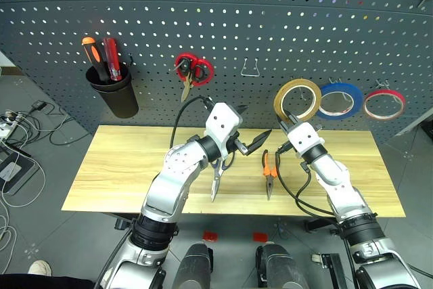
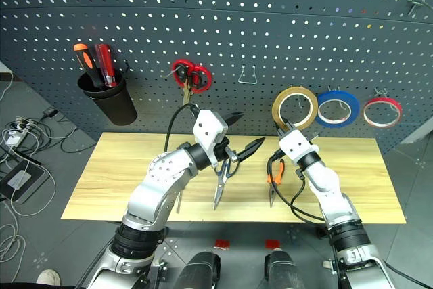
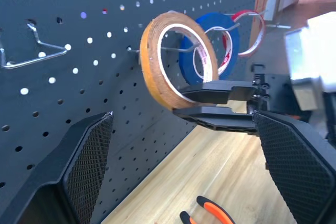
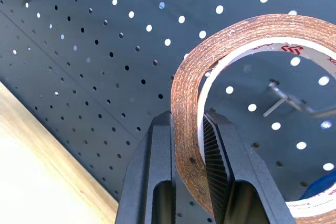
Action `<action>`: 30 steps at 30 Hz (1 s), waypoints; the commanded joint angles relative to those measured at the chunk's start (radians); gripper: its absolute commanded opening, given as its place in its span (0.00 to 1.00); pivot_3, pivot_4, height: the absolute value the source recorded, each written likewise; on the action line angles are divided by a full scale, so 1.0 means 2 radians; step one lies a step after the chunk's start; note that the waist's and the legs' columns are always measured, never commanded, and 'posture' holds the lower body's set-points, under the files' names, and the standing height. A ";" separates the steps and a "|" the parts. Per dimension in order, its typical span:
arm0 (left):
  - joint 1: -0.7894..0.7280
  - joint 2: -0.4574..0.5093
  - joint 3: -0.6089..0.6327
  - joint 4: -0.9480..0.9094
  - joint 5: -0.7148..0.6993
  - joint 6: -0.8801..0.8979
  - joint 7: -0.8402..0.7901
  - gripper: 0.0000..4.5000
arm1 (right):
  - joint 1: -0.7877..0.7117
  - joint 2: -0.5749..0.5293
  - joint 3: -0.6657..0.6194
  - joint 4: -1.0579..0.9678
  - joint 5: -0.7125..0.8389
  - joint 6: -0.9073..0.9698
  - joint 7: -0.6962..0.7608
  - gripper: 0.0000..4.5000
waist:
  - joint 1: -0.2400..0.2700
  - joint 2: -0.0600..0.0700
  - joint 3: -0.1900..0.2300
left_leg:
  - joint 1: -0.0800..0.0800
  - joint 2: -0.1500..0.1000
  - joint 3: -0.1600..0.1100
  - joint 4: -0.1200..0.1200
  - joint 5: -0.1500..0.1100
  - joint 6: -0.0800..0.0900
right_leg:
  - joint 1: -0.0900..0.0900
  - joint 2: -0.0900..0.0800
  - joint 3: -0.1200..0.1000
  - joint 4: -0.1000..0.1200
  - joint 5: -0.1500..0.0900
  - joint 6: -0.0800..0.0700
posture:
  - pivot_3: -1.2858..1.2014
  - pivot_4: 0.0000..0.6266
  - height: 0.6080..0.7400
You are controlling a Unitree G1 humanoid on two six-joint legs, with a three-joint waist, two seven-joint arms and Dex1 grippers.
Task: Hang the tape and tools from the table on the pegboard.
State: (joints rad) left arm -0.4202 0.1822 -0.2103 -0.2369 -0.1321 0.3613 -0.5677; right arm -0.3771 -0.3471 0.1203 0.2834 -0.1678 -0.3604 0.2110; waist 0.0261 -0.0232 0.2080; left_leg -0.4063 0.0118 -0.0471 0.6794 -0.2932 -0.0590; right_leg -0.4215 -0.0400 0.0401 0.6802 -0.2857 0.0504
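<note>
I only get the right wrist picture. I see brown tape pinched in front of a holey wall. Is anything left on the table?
Observer: Yes, orange-handled pliers lie on the wooden table.
Operator: Any more tape hanging up?
Observer: A blue roll and a thin red roll hang beside the tan tape, which the right end effector holds.
Operator: What's the other arm doing?
Observer: The left end effector is open, raised over dark-handled scissors on the table.

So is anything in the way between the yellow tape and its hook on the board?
Nothing visible. The right gripper pinches the tape right at the pegboard, and a metal hook shows through its hole.
</note>
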 commanded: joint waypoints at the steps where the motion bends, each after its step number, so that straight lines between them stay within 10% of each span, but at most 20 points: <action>1: -0.003 0.001 -0.002 -0.014 -0.003 -0.011 0.002 1.00 | 0.002 0.007 -0.008 -0.016 0.021 0.002 0.012 0.26 | 0.000 0.000 0.000 | 0.000 0.000 0.000 0.000 0.000 0.000 | 0.000 0.000 0.000 0.000 0.000 0.000 | 0.57 0.21 1.00; 11: 0.010 0.013 -0.018 -0.014 0.004 -0.023 -0.002 1.00 | 0.078 0.005 -0.015 -0.111 0.028 0.054 0.029 0.99 | 0.001 0.000 -0.007 | 0.000 0.000 0.000 0.000 0.000 0.000 | 0.000 0.000 0.000 0.000 0.000 0.000 | 0.56 0.24 1.00; 30: 0.104 0.112 -0.008 0.028 -0.005 -0.057 -0.082 1.00 | 0.091 0.060 -0.050 -0.294 0.117 0.598 0.034 1.00 | -0.013 0.005 0.013 | 0.005 0.000 -0.003 0.000 -0.003 0.005 | 0.005 0.000 0.000 0.000 0.000 -0.001 | 0.53 0.52 1.00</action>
State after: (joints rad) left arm -0.2272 0.3944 -0.2472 -0.1779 -0.1256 0.2715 -0.7169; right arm -0.1754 -0.2344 0.0407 -0.2623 0.0412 0.7670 0.2887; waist -0.0005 -0.0139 0.2345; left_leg -0.3968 0.0121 -0.0531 0.6795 -0.2990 -0.0486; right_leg -0.4117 -0.0392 0.0404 0.6802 -0.2865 0.0494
